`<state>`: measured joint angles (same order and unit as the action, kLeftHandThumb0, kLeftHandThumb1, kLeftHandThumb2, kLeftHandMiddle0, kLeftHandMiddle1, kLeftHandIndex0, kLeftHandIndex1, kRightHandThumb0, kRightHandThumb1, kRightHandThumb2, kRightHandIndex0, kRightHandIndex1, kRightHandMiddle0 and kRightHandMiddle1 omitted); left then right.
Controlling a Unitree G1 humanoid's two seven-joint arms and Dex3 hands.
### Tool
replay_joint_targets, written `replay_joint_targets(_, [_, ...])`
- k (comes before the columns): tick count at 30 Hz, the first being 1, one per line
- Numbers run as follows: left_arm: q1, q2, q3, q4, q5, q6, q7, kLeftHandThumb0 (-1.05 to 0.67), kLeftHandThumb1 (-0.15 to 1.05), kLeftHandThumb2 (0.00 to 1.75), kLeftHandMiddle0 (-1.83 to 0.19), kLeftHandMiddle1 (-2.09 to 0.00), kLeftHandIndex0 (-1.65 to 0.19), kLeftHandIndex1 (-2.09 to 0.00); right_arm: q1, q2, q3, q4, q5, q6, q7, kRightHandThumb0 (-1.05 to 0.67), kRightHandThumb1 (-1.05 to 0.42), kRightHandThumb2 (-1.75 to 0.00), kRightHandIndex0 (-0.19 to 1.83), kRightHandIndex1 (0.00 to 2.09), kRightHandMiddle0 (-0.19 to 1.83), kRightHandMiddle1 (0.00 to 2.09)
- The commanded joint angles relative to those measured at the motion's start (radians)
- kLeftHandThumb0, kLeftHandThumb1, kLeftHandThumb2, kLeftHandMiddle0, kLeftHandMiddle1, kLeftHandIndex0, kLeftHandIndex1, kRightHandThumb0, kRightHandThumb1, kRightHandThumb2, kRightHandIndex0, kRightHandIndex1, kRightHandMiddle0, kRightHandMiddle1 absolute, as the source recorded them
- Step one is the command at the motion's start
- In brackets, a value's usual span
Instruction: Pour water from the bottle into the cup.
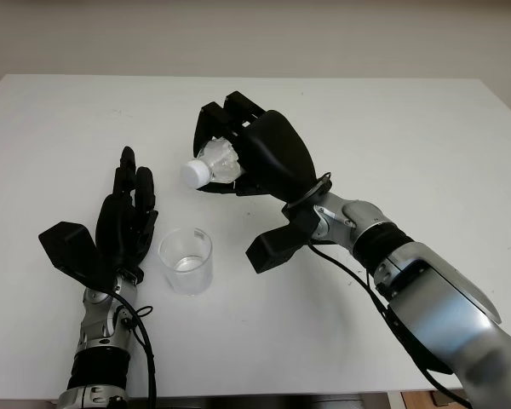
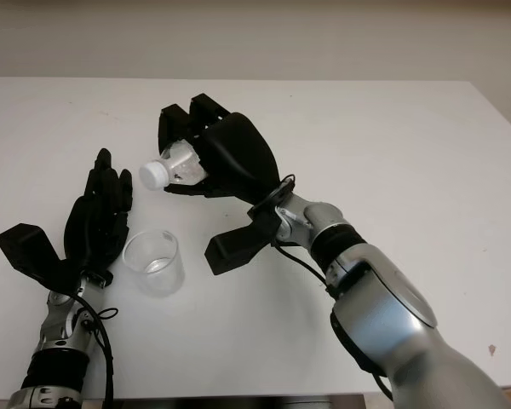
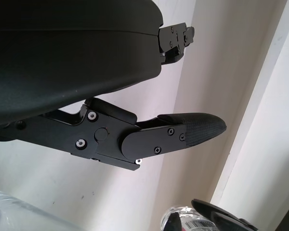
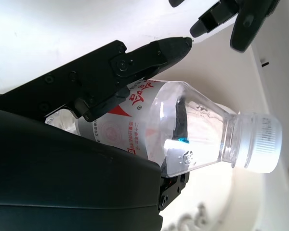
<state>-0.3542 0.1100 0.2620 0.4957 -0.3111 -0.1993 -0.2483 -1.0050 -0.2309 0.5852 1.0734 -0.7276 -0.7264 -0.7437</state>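
Cup [image 1: 186,261] is clear plastic, upright on the white table [image 1: 426,153] near the front edge, with what looks like a thin layer of water at the bottom; hard to be sure through the glare. Bottle [image 1: 215,164] is at the cup's 12 o'clock, held up off the table and tipped roughly horizontal, white cap [image 1: 194,173] on and pointing to 9 o'clock. No water shows inside it, red-and-white label around the body. Right hand [image 1: 251,153] is wrapped around the bottle body, fingers curled over it, palm shell hiding most of the label and the base. Left hand [image 1: 123,217] is open, just beside the cup at its 9 o'clock; can't tell if it touches the cup.
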Motion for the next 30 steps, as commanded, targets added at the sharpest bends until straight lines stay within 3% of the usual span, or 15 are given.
replay_joint_targets(1, [0.032,-0.013,-0.001,0.019,-0.002,0.012,0.000,-0.70,1.05,0.52,0.14,-0.05,0.16,-0.05,0.015,0.008,-0.044,-0.038,0.045,-0.013,0.047,-0.43,-1.05,-0.26,1.33,2.09,0.97,2.09])
replay_joint_targets(7, [0.036,-0.011,-0.004,0.012,0.001,0.017,-0.002,-0.69,1.05,0.53,0.15,-0.05,0.16,-0.05,0.063,0.037,-0.182,-0.079,0.262,-0.024,0.324,-0.39,-1.05,-0.27,1.37,2.09,1.02,2.09])
replay_joint_targets(14, [0.036,-0.013,-0.005,0.011,0.001,0.021,-0.003,-0.70,1.05,0.53,0.15,-0.05,0.16,-0.05,0.114,0.064,-0.350,-0.230,0.540,0.153,0.683,-0.37,-1.05,-0.31,1.38,2.09,1.04,2.09])
replay_joint_targets(25, [0.036,-0.013,-0.007,0.005,0.003,0.029,-0.003,-0.69,1.05,0.54,0.15,-0.05,0.15,-0.06,0.202,0.036,-0.527,-0.527,0.784,0.532,0.978,-0.35,-1.05,-0.37,1.37,2.09,1.08,2.09])
replay_joint_targets(30, [0.035,-0.008,-0.011,0.008,0.011,0.028,-0.004,-0.70,1.05,0.55,0.16,-0.05,0.16,-0.05,0.258,0.007,-0.601,-0.707,0.849,0.830,0.988,-0.37,-1.05,-0.36,1.40,2.09,1.02,2.09])
